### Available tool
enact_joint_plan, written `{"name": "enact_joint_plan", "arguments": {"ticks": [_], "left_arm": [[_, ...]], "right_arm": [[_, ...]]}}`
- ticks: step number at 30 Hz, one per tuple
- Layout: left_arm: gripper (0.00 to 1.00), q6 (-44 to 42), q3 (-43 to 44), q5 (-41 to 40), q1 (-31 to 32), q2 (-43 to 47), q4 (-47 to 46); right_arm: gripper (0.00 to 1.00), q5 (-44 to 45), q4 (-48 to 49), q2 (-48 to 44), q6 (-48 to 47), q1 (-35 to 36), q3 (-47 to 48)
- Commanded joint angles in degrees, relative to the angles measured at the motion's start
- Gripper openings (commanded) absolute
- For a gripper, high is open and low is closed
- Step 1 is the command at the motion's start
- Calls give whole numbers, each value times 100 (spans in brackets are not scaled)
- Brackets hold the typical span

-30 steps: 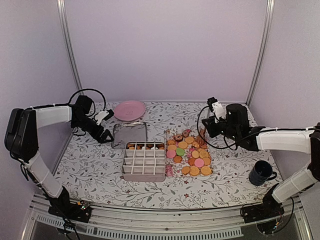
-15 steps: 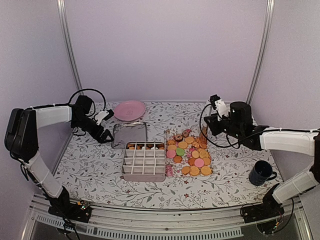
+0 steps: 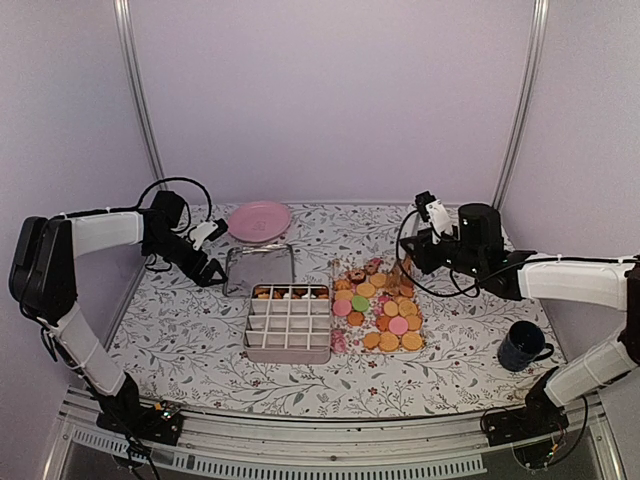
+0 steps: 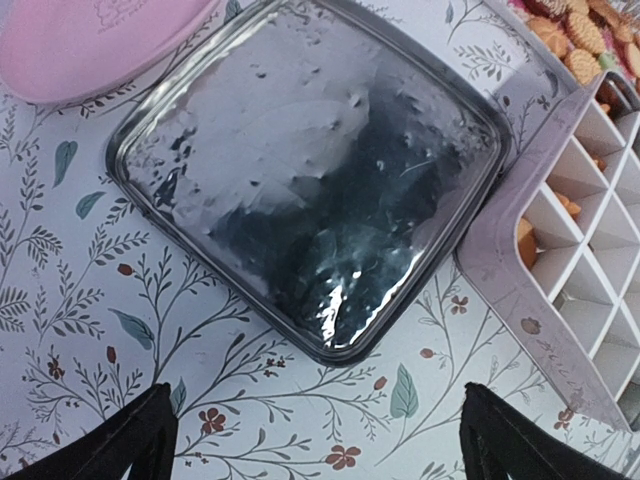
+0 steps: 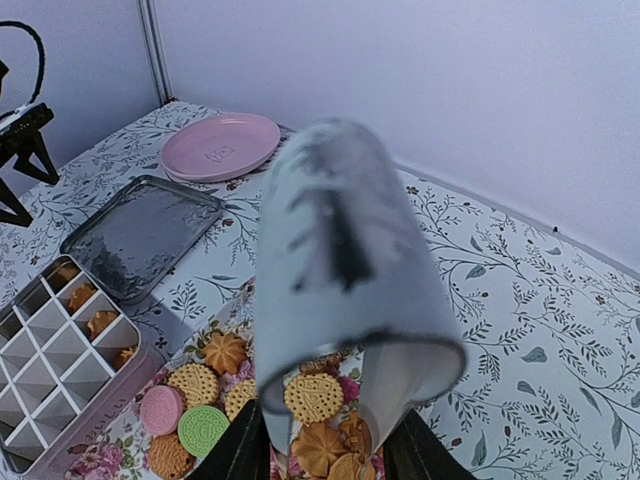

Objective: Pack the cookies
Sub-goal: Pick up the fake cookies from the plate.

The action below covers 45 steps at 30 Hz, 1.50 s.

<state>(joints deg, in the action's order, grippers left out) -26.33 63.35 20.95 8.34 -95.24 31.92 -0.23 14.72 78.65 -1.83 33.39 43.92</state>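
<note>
The cookies (image 3: 380, 310) lie heaped on a floral tray at the table's middle right: mostly golden, some pink, one green (image 5: 203, 429). A few more sit in the back row of the divided box (image 3: 288, 322). My right gripper (image 3: 408, 262) hovers over the heap's far edge. In the right wrist view the right gripper (image 5: 325, 445) is shut on a pair of clear, blurred plastic tongs (image 5: 340, 250) that stands up between its fingers, with cookies showing under its open end. My left gripper (image 4: 320, 450) is open low over the cloth, just left of a clear lid (image 4: 310, 170), and holds nothing.
A pink plate (image 3: 259, 220) stands at the back behind the clear lid (image 3: 259, 270). A dark mug (image 3: 522, 346) sits at the right, near my right arm. The divided box's corner (image 4: 520, 250) lies close to the lid. The floral tray touches the box's right side.
My right gripper has risen and drawn back a little over the far edge of the cookie heap, tongs still between its fingers. The left arm has not moved.
</note>
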Motion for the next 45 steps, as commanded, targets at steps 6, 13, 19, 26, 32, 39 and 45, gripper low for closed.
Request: {"name": "enact_joint_plan", "arguments": {"ticks": [6, 13, 19, 26, 32, 39, 45], "left_arm": [[99, -31, -33, 18, 10, 75, -81], [99, -71, -25, -18, 15, 94, -72], [99, -42, -24, 23, 14, 59, -81], [99, -13, -33, 34, 15, 53, -88], [99, -5, -35, 32, 12, 50, -90], [99, -16, -42, 41, 15, 67, -90], [99, -13, -38, 55, 13, 50, -94]], "right_arm": [[39, -195, 348, 484, 32, 224, 515], [39, 33, 216, 707, -247, 342, 596], [38, 438, 48, 773, -585, 480, 623], [37, 689, 13, 768, -851, 579, 630], [37, 773, 5, 812, -946, 641, 616], [34, 586, -55, 860, -827, 665, 550], [25, 602, -101, 619, -712, 676, 591]]}}
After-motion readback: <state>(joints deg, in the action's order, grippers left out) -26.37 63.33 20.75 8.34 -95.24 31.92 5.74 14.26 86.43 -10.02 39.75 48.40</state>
